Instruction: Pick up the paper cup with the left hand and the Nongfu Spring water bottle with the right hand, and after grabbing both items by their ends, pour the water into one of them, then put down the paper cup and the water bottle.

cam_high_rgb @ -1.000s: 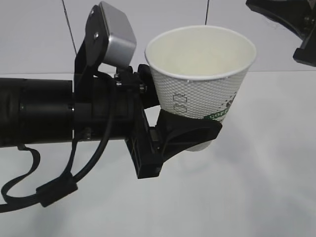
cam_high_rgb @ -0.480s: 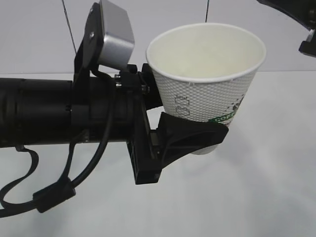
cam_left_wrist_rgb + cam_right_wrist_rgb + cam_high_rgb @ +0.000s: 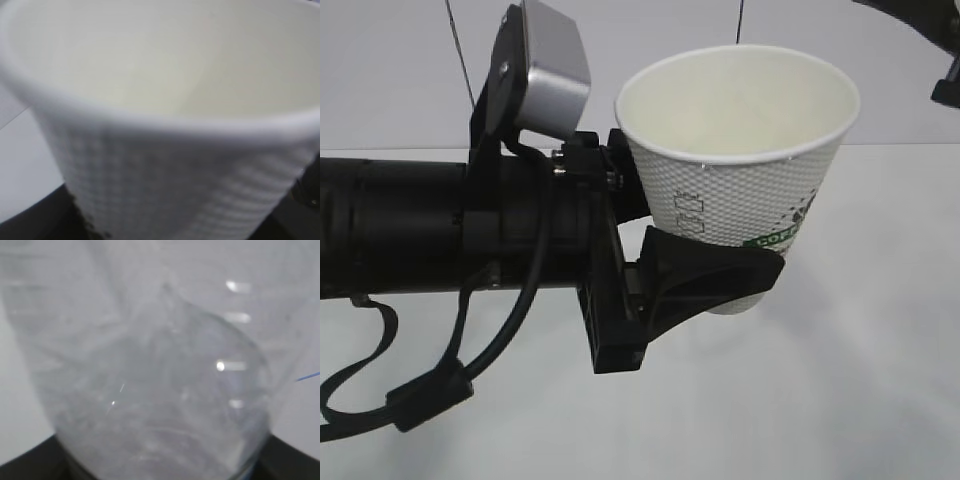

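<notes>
The left hand (image 3: 705, 275) enters the exterior view from the left edge as a thick, matte black cylindrical arm lying level above the pale table (image 3: 840, 400). A silver-grey box-shaped module (image 3: 552, 72) with rounded corners sits tilted on a black bracket on top of the wrist, and a smooth black cable (image 3: 430, 385) loops below the arm. The left hand is clamped on the paper cup (image 3: 740, 160), gripping it near its base: one broad black finger (image 3: 715, 272) wraps across the lower front wall. The paper cup is held upright, clear of the table, right of the wrist. It is a tapered cone of white paper with an embossed dimpled wall, a rolled rim, a smooth cream interior, and green and grey print near the base. In the left wrist view the cup fills the frame, blurred. At the upper right corner of the exterior view a black part of the right hand (image 3: 932, 30) is visible. In the right wrist view, the Nongfu Spring water bottle (image 3: 160, 390), clear and glossy, fills the frame above dark fingers (image 3: 292, 460); the right hand appears to grasp it.
</notes>
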{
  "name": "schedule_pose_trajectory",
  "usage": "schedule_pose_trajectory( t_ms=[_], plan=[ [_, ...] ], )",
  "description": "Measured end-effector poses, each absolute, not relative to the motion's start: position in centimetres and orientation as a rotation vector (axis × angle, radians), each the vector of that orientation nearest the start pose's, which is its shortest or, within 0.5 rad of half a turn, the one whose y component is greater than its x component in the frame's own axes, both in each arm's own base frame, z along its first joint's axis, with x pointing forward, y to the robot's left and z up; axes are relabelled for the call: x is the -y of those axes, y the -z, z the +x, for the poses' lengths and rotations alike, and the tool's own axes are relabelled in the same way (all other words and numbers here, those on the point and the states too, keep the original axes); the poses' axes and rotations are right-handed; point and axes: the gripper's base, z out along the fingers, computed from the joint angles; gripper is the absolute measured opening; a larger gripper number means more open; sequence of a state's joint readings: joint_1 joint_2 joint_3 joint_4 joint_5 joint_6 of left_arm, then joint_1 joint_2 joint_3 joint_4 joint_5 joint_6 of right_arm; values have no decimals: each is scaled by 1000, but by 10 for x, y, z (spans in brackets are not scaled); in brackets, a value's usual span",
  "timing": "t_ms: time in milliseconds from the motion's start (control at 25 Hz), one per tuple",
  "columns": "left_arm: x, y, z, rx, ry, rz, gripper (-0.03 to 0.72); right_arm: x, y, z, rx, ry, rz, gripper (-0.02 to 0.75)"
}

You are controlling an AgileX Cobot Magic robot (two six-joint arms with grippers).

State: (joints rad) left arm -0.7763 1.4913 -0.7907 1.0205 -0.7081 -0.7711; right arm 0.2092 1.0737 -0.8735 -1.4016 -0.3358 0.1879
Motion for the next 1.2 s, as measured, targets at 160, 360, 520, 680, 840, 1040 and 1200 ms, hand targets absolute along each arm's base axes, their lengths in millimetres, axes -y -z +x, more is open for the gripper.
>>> schedule_pose_trajectory(
  t_ms=[160,360,520,680,840,1040,1200],
  plan=[
    [252,-267,184,-1410,987,1177,528,-78,-384,226,-1049,515,-1248,447],
    [252,-267,184,-1410,986,1180,528,-77,-385,226,-1051,533,-1247,447],
    [252,-266,184,-1408,984,1187,528,-77,-385,227,-1050,540,-1252,447],
    [252,-266,184,-1408,984,1187,528,-77,-385,227,-1049,545,-1257,447],
    [253,-264,184,-1411,991,1190,528,-77,-385,227,-1046,550,-1262,447],
    [253,-263,184,-1413,993,1192,526,-76,-385,227,-1044,558,-1270,447],
    [253,-263,184,-1413,993,1192,525,-77,-382,229,-1047,562,-1284,447]
  ],
)
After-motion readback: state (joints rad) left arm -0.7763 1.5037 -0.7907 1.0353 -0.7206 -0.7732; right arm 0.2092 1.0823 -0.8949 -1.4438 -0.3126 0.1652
